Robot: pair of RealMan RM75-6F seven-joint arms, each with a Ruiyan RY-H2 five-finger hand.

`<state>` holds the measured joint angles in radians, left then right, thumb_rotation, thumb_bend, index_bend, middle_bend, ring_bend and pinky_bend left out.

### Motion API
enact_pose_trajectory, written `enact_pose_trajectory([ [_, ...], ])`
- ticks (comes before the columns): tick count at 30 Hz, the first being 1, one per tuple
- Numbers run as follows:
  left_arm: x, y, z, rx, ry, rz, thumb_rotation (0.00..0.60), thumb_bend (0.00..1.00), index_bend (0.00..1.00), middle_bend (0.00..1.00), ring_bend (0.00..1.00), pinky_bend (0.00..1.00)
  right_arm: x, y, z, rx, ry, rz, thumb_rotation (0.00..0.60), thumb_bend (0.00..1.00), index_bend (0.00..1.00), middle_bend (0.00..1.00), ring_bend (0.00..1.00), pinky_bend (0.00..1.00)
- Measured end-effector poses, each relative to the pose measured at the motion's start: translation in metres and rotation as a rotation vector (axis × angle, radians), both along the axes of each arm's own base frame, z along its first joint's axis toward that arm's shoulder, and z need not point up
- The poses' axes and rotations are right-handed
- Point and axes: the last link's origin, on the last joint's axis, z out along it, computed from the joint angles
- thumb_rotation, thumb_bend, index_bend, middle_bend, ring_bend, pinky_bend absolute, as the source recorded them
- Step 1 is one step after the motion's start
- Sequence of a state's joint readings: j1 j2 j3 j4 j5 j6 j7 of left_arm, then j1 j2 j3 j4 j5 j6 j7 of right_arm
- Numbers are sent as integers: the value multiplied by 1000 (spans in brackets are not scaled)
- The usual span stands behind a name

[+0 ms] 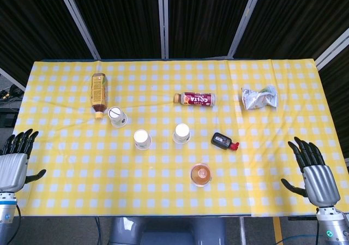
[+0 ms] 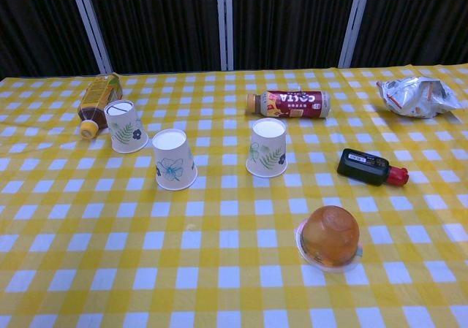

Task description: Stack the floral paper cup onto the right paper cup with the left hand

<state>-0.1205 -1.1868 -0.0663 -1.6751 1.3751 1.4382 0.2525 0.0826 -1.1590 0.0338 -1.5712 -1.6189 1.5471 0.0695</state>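
Your left hand (image 1: 16,160) waits at eight o'clock, fingers spread, holding nothing; right hand (image 1: 313,168) likewise at four. Floral paper cup (image 2: 174,160) sits upside down mid-table, the right paper cup (image 2: 267,147) at its three o'clock, also inverted, so it should slip straight over.

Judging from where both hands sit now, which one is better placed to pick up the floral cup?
Left. The left hand waits open on the side nearer the floral paper cup; the right hand sits farther, across the table.
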Motion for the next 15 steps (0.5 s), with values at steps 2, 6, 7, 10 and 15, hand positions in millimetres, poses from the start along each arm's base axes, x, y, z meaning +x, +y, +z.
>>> enact_pose_trajectory([
  [2,0,0,0,-1,-1,0,600,15,0,0,0,0,0,0,0,1,1,-1,600,56,32,0,0,0],
  [6,1,-1,0,-1,-1,-1,600,15,0,0,0,0,0,1,0,5,-1,-1,600,57,32,0,0,0],
  [7,1,-1,0,-1,-1,-2,600,15,0,0,0,0,0,1,0,5,-2,-1,600,57,32,0,0,0],
  [10,1,-1,0,-4,-1,-5,600,15,0,0,0,0,0,1,0,3,-6,0,600,56,32,0,0,0],
  [15,1,0,-1,-7,-3,-7,600,15,0,0,0,0,0,-1,0,2,-6,-5,600,56,32,0,0,0],
])
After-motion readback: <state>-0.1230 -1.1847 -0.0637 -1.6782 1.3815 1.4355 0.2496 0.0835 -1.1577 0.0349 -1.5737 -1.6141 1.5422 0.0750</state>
